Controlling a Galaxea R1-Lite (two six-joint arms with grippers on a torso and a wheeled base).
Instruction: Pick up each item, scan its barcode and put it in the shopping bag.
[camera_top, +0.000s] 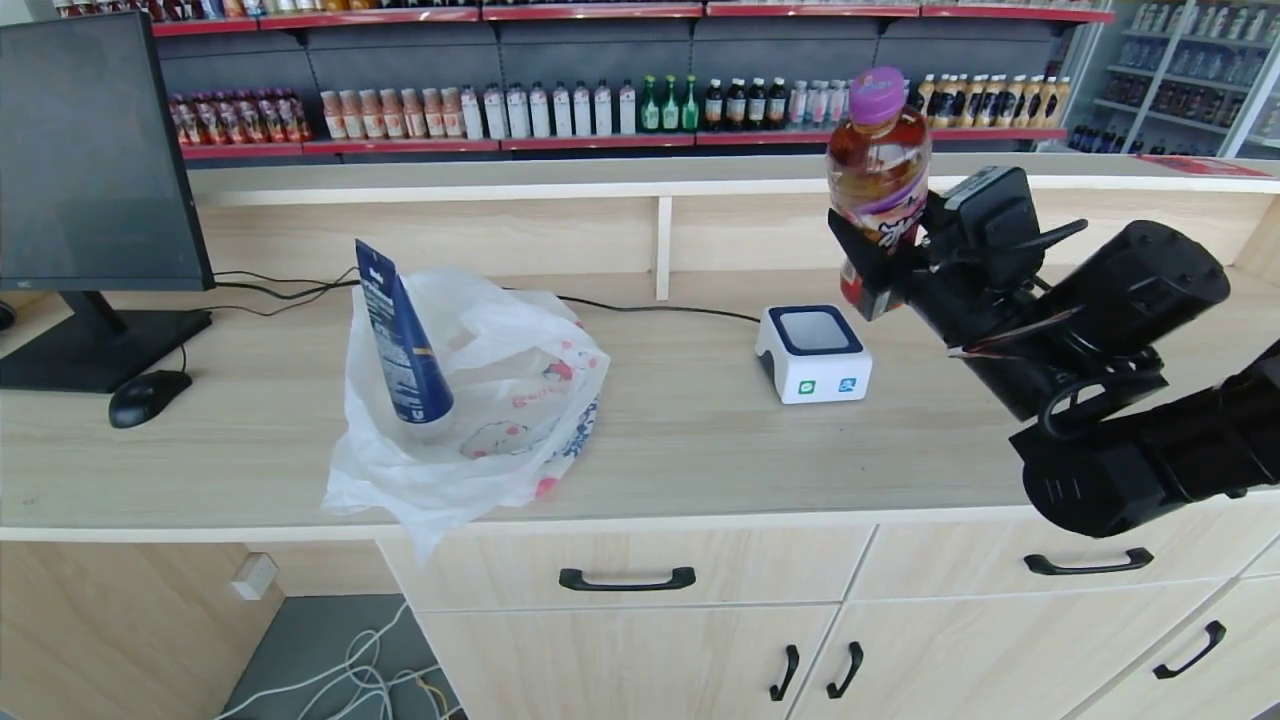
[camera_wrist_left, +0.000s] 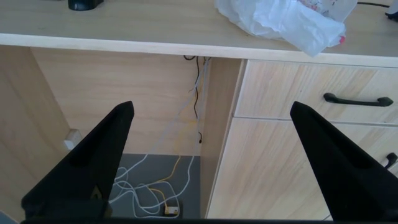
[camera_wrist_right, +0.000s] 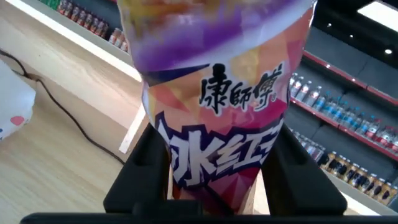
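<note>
Our right claw (camera_top: 884, 252) grips a tea bottle (camera_top: 878, 150), upright in the air near the scanner (camera_top: 812, 352). The white bag (camera_top: 520, 400) on the counter (camera_top: 700, 440) holds a blue tube (camera_top: 400, 340). Our left claw (camera_wrist_left: 211, 112) gapes wide.

Head above bag (camera_top: 520, 400) — left wrist below

Small shop checkout for sure: red-edged shelves (camera_top: 600, 142) of bottled drinks (camera_top: 560, 108) across the top, white cube barcode scanner with dark-blue rim (camera_top: 812, 352) mid-frame on a light wood counter (camera_top: 700, 450), black flat monitor (camera_top: 95, 150) upper left.
</note>
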